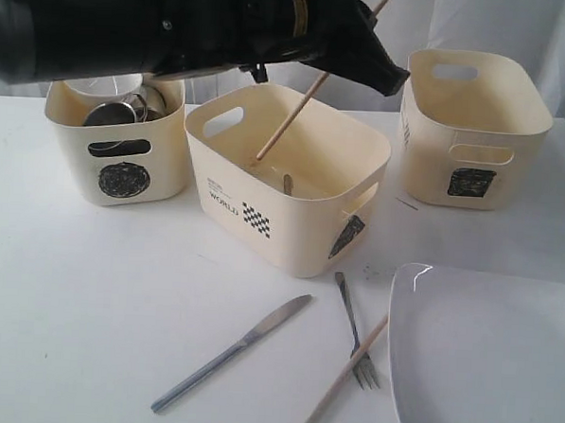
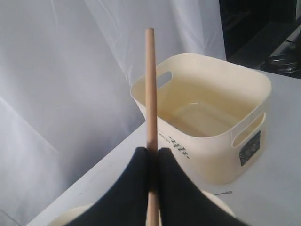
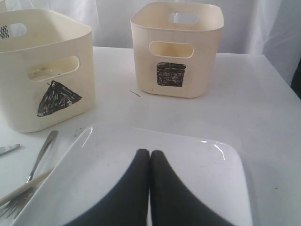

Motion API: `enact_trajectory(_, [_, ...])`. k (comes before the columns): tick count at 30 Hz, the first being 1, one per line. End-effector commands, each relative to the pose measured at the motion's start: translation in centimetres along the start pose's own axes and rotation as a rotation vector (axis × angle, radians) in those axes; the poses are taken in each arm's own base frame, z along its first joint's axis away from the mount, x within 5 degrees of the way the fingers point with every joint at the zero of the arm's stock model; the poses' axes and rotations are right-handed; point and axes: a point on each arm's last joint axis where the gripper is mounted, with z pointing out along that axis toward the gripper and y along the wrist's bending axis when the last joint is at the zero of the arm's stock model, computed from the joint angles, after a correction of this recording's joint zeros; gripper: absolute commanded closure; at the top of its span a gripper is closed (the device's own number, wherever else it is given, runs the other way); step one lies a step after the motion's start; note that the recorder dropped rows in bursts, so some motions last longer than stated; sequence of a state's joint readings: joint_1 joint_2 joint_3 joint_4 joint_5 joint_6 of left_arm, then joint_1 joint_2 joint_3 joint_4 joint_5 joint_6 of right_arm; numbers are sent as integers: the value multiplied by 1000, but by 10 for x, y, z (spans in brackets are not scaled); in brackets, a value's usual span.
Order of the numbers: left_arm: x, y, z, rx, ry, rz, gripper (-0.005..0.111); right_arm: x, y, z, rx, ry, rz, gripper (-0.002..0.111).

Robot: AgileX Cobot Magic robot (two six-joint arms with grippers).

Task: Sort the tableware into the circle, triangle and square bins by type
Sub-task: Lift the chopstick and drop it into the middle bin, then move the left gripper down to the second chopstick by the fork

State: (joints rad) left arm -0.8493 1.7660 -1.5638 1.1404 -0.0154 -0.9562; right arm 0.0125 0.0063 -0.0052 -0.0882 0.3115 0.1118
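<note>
My left gripper [image 2: 153, 153] is shut on a wooden chopstick [image 2: 150, 84], which hangs slanted above the triangle bin [image 1: 292, 203]; its lower end [image 1: 267, 149] dips inside. A steel handle [image 1: 287, 183] lies in that bin. The circle bin [image 1: 124, 165] holds steel mugs [image 1: 112, 113]. The square bin [image 1: 471, 136] looks empty. On the table lie a knife [image 1: 232, 351], a fork [image 1: 357, 334] and a second chopstick [image 1: 342, 376]. My right gripper [image 3: 150, 153] is shut and empty, hovering over the white square plate [image 3: 202, 160].
The left arm [image 1: 179, 21] fills the top of the exterior view and hides the back of the circle bin. A small sliver [image 1: 406, 204] lies between the triangle and square bins. White curtains hang behind the table.
</note>
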Motion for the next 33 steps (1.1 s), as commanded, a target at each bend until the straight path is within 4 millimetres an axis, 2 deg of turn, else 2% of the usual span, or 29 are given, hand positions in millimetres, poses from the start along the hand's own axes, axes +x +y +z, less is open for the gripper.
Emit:
enact_trajectory(1, [6, 9, 18, 16, -28, 20, 107, 0, 0, 0, -7, -15, -10, 108])
enact_trajectory(8, [26, 9, 48, 40, -11, 17, 107, 0, 0, 0, -7, -15, -10, 108])
enact_trajectory(14, [40, 6, 64, 31, 29, 26, 107, 0, 0, 0, -7, -15, -10, 108])
enact_trajectory(21, [47, 7, 71, 13, 56, 27, 107, 0, 0, 0, -7, -15, -10, 108])
enact_trajectory(30, [55, 37, 72, -33, 58, -80, 107, 0, 0, 0, -7, -15, -10, 108])
enact_trajectory(33, [54, 35, 72, -14, 38, -157, 107, 0, 0, 0, -7, -15, -10, 108])
